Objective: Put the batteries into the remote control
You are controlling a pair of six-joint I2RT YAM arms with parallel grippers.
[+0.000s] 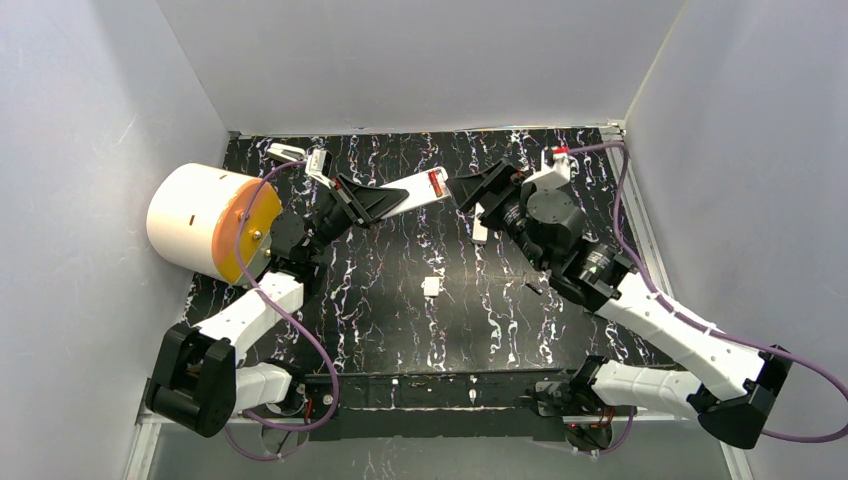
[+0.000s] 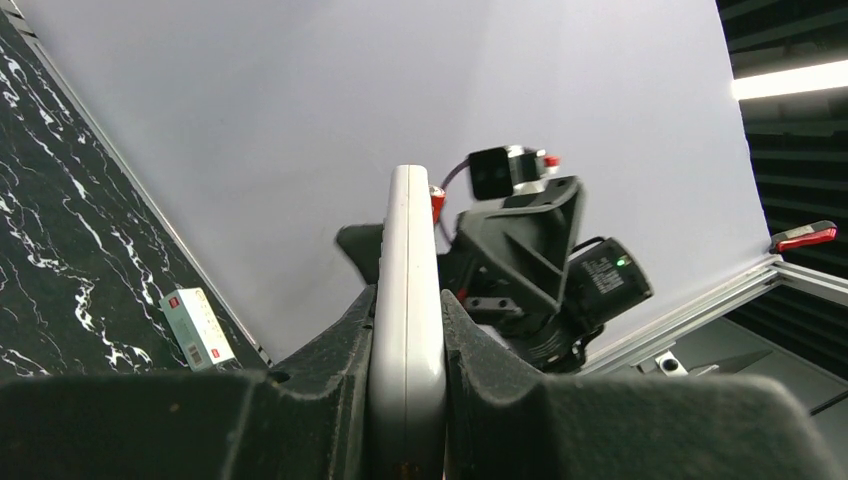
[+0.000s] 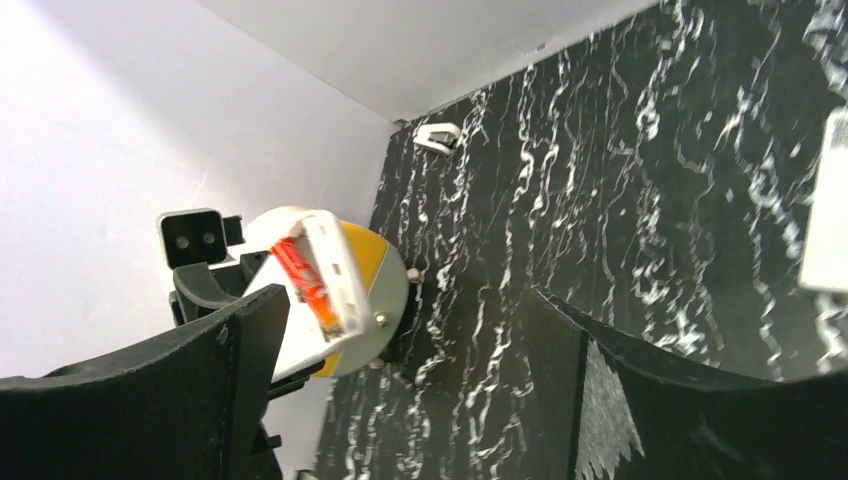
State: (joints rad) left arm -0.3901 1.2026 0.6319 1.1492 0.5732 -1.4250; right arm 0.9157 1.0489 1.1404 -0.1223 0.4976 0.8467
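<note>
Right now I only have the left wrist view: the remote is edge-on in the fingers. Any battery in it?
Observer: Yes. The right wrist view shows an orange-red battery in the open bay at the far end of the remote.
Operator: Right gripper holding anything?
Observer: No. The right gripper is open and empty, just off that end.
Operator: Cover?
Observer: A small white piece lies on the table, out in the middle. Can't tell if it's the cover.
</note>
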